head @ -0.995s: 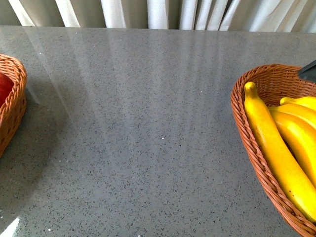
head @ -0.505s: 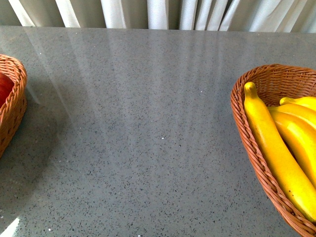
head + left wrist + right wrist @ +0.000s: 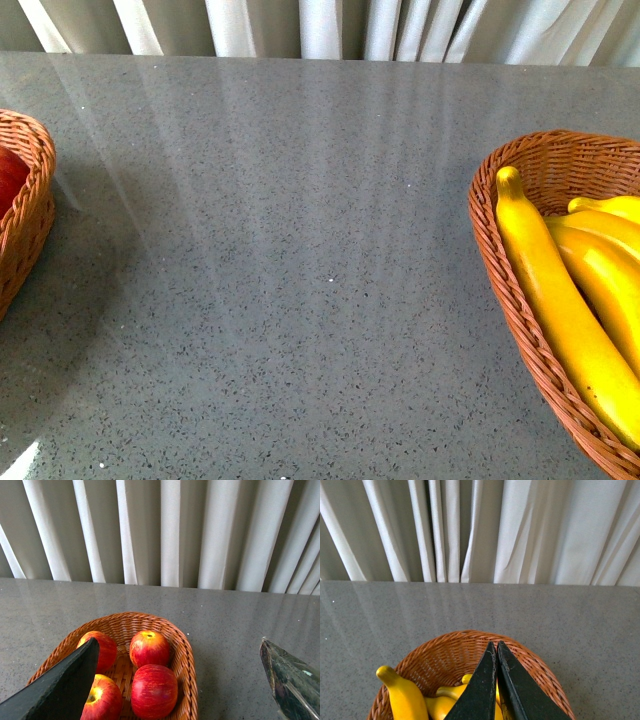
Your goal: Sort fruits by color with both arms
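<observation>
Right arm's dark tip has slipped out of the front view. Black right gripper sits clenched, empty, over the wicker basket of glossy yellow bananas at the table's right edge. Left gripper hangs wide open above round red apples in the left-edge basket, so sorting looks done.

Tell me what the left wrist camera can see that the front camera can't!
Only the left wrist view shows four red apples sitting in their basket, and the left tool with its fingers spread wide apart, holding nothing.

Only the front view shows the yellow bananas lying in the other basket on the right side. No arm appears there.

Both show the grey speckled table and the white curtain behind it. Both also catch the apple basket, but the front view sees only its edge and a bit of red.
</observation>
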`<action>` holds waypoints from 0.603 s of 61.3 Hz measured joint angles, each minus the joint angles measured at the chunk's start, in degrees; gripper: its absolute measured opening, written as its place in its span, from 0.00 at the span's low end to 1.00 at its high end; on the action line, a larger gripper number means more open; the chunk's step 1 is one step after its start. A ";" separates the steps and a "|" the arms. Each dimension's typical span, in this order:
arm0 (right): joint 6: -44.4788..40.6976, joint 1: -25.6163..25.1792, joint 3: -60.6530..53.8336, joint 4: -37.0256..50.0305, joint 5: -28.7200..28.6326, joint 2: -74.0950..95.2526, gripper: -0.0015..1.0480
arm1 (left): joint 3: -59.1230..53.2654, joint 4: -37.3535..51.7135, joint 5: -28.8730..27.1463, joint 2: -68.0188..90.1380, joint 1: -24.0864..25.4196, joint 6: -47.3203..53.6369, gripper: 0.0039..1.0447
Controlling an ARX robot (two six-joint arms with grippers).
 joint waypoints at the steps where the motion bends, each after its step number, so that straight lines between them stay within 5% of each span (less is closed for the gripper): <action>1: 0.00 0.00 -0.24 -0.44 0.02 -0.72 0.02 | 0.00 0.00 -0.02 0.00 0.00 0.00 0.91; 37: 0.04 -0.04 -4.24 -13.46 0.02 -18.95 0.02 | 0.00 0.00 0.00 0.00 0.00 0.00 0.91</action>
